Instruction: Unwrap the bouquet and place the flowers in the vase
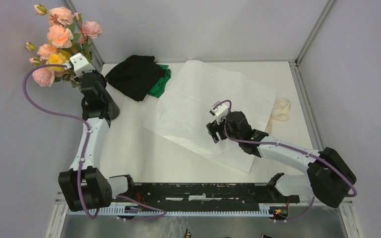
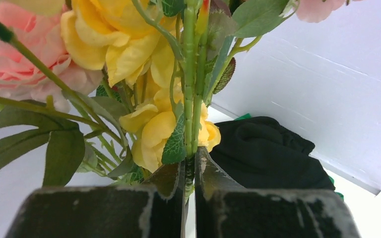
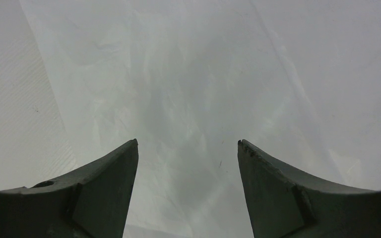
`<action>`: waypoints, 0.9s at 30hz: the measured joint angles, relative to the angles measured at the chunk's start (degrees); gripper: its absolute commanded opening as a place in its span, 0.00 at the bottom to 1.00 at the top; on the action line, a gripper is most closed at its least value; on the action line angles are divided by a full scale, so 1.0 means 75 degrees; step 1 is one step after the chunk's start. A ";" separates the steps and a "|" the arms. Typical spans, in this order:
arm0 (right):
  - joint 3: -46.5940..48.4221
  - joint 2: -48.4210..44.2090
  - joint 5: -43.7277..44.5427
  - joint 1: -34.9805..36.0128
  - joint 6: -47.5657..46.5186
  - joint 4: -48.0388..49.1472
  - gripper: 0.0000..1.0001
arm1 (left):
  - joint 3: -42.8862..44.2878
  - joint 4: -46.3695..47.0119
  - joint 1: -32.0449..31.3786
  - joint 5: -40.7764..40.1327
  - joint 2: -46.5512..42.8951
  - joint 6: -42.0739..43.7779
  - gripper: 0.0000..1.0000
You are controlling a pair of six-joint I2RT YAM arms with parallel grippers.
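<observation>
- Because the stems have to travel as one bunch, the left gripper (image 2: 190, 166) is pinching the flowers (image 1: 59, 39) low on their green stems. Its jaws are shut tight on them, and it is holding the blooms high at the far left corner, clear of the table (image 1: 129, 148).
- Just right of the blooms, the vase is not showing plainly. A dark rounded shape under the left arm may be it, but I cannot tell it apart from the arm's own black casing.
- Further right, the black-and-green cloth heap (image 1: 136, 77) is lying at the back, touching the paper's corner and playing no part.
- At the centre, the white paper sheet (image 1: 198, 94) is lying spread flat with no stems on it, so the unwrapping looks done.
- Over the sheet's near part, the right gripper (image 1: 214, 132) is hovering with its fingers (image 3: 104, 193) spread wide and nothing between them, probably keeping out of the way.
- At the far right, the cream lace ribbon (image 1: 282, 110) is lying loose beside the paper's edge, untied.
</observation>
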 measured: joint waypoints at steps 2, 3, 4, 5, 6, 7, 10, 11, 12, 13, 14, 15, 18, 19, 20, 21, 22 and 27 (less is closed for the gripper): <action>-0.0003 0.0000 0.0000 0.0000 0.0000 0.0003 0.79 | -0.0032 -0.0006 0.0000 -0.0096 0.0000 -0.0099 0.17; -0.0003 0.0000 0.0003 0.0000 0.0000 0.0003 0.79 | -0.0041 0.0012 0.0000 -0.0131 0.0000 -0.0143 0.28; -0.0003 0.0000 0.0003 0.0000 0.0000 0.0000 0.79 | -0.0044 0.0015 0.0000 -0.0154 0.0000 -0.0178 0.56; -0.0003 0.0000 0.0003 0.0000 0.0000 0.0000 0.79 | -0.0052 0.0026 0.0000 -0.0172 0.0000 -0.0233 0.69; -0.0003 0.0000 0.0003 0.0000 0.0000 0.0003 0.79 | -0.0067 -0.0023 0.0000 -0.0189 0.0000 -0.0309 0.72; -0.0003 0.0000 0.0003 0.0000 0.0000 0.0000 0.79 | -0.0093 -0.0047 -0.0003 -0.0204 0.0003 -0.0350 0.73; -0.0003 0.0006 0.0003 0.0000 0.0000 0.0003 0.79 | -0.0105 -0.0227 -0.0023 -0.0219 0.0035 -0.0414 0.73; -0.0003 0.0012 0.0003 0.0000 0.0000 0.0003 0.79 | -0.0102 -0.0256 -0.0020 -0.0224 0.0055 -0.0414 0.73; -0.0003 0.0023 0.0003 0.0000 0.0000 0.0003 0.79 | -0.0099 -0.0280 -0.0020 -0.0236 0.0067 -0.0414 0.73; -0.0003 0.0041 0.0000 0.0000 0.0000 0.0003 0.79 | -0.0099 -0.0385 -0.0023 -0.0265 0.0076 -0.0423 0.73; -0.0003 0.0047 0.0000 0.0000 0.0000 0.0000 0.79 | -0.0099 -0.0463 -0.0020 -0.0274 0.0085 -0.0425 0.73; -0.0003 0.0058 0.0003 0.0000 0.0000 0.0003 0.79 | -0.0099 -0.0574 -0.0020 -0.0277 0.0099 -0.0431 0.73; -0.0003 0.0076 0.0003 0.0000 0.0000 0.0000 0.79 | -0.0099 -0.0772 -0.0023 -0.0306 0.0105 -0.0455 0.72; -0.0003 0.0076 0.0003 0.0000 0.0000 0.0000 0.79 | -0.0099 -0.0799 -0.0023 -0.0326 0.0105 -0.0460 0.72; -0.0003 0.0076 0.0003 0.0000 0.0000 0.0003 0.79 | -0.0099 -0.0828 -0.0023 -0.0335 0.0105 -0.0463 0.72; -0.0003 0.0076 0.0003 0.0000 0.0000 0.0000 0.79 | -0.0099 -0.0871 -0.0023 -0.0338 0.0105 -0.0466 0.72; -0.0003 0.0076 0.0000 0.0000 0.0000 0.0003 0.79 | -0.0099 -0.0895 -0.0023 -0.0341 0.0105 -0.0466 0.72; -0.0003 0.0079 0.0003 0.0000 0.0000 0.0003 0.79 | -0.0099 -0.0956 -0.0064 -0.0350 0.0105 -0.0493 0.72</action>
